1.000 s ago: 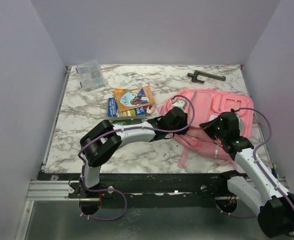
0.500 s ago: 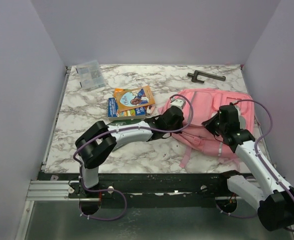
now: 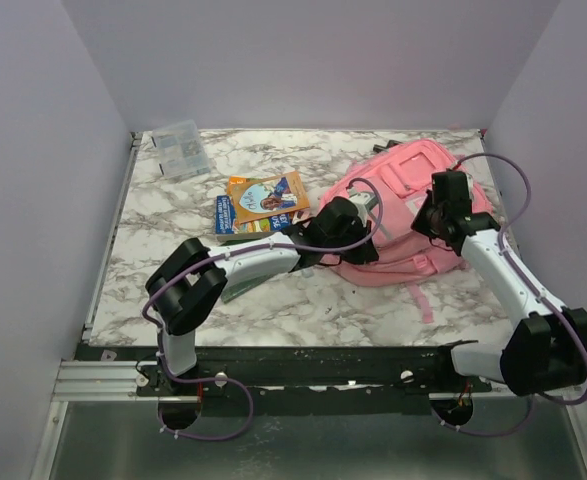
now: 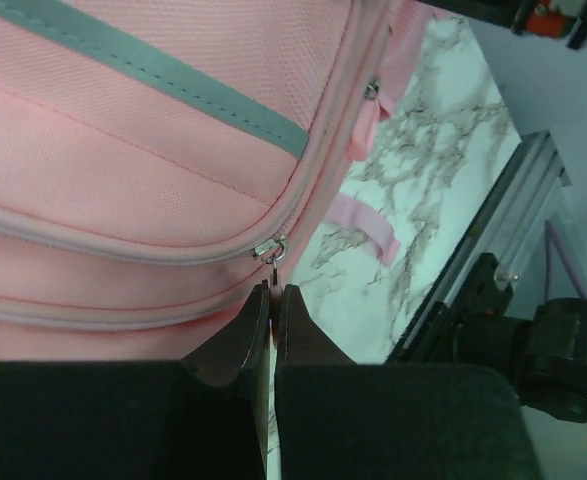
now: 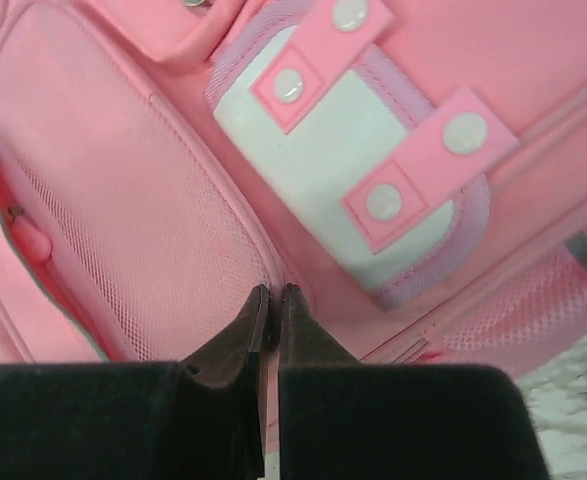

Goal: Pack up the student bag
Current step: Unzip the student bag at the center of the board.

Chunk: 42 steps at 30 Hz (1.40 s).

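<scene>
The pink student bag (image 3: 398, 180) lies at the right middle of the table, its top raised toward the back wall. My left gripper (image 3: 350, 240) is at the bag's near left edge. In the left wrist view it (image 4: 273, 288) is shut on the small metal zipper pull (image 4: 270, 250) of the bag (image 4: 123, 150). My right gripper (image 3: 431, 215) is on the bag's right side. In the right wrist view it (image 5: 273, 290) is shut on a fold of the bag's fabric (image 5: 123, 220) at a seam, below the white patch (image 5: 343, 190).
Several colourful books (image 3: 263, 200) lie left of the bag. A clear plastic box (image 3: 180, 148) sits at the back left corner. A dark green flat item (image 3: 238, 288) lies under the left arm. Walls enclose the table on three sides.
The right gripper has pulled the bag up and back toward the far wall, and it now hides the black tool at the back right. The left gripper stayed at the bag's left edge, rising slightly.
</scene>
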### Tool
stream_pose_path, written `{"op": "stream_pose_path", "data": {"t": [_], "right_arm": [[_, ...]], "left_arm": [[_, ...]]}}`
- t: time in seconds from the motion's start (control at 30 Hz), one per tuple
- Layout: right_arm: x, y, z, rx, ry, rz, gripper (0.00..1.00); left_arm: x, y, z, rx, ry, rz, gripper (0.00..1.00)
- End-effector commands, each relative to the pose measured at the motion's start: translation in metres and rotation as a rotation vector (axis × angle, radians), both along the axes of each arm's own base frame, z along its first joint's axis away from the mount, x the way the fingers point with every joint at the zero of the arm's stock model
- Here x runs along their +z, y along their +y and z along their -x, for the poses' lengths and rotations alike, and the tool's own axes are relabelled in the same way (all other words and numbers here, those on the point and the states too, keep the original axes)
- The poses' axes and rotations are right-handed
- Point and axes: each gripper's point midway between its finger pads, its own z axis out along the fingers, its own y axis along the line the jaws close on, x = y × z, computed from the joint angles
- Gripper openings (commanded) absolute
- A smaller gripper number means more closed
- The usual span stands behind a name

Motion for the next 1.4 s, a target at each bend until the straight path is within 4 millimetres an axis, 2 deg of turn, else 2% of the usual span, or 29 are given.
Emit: {"op": "stream_pose_path", "data": {"t": [0.0,0.1,0.17,0.23,0.3,0.47,0.63,0.9,1.1,1.23,1.3,1.37], "right_arm": [[0.021,-0.017,-0.038,-0.004,-0.034,0.070,0.16],[0.010,-0.018,-0.018,-0.005,0.093,0.073,0.34],[0.011,-0.010,-0.004,0.036,0.088,0.030,0.47],[0.017,-0.005,0.009,0.047,0.066,-0.009,0.53],[0.019,0.010,0.022,0.082,0.042,-0.094,0.56],[0.007,0.043,0.046,0.108,0.067,-0.319,0.53],[-0.001,0.049,0.056,0.038,-0.006,-0.439,0.52],[-0.012,0.039,0.060,-0.084,-0.051,-0.482,0.52],[-0.022,0.036,0.050,-0.150,-0.112,-0.524,0.42],[-0.032,0.028,0.050,-0.205,-0.123,-0.518,0.41],[-0.032,0.027,0.050,-0.216,-0.131,-0.522,0.38],[-0.029,0.021,0.047,-0.242,-0.162,-0.509,0.26]], "left_arm": [[0.017,-0.031,0.046,-0.180,0.198,0.138,0.00],[0.023,-0.041,0.045,-0.192,0.224,0.170,0.00],[0.024,-0.046,0.044,-0.197,0.236,0.184,0.00],[0.024,-0.049,0.044,-0.200,0.242,0.191,0.00],[0.022,-0.051,0.043,-0.201,0.247,0.194,0.00],[0.018,-0.050,0.040,-0.174,0.244,0.183,0.00],[0.010,-0.044,0.037,-0.112,0.217,0.156,0.00],[0.009,-0.043,0.035,-0.061,0.157,0.122,0.00],[0.010,-0.050,0.040,-0.064,0.148,0.116,0.00],[0.013,-0.052,0.041,-0.066,0.137,0.112,0.00],[0.012,-0.051,0.040,-0.062,0.135,0.106,0.00],[0.010,-0.051,0.039,-0.054,0.133,0.096,0.00]]}}
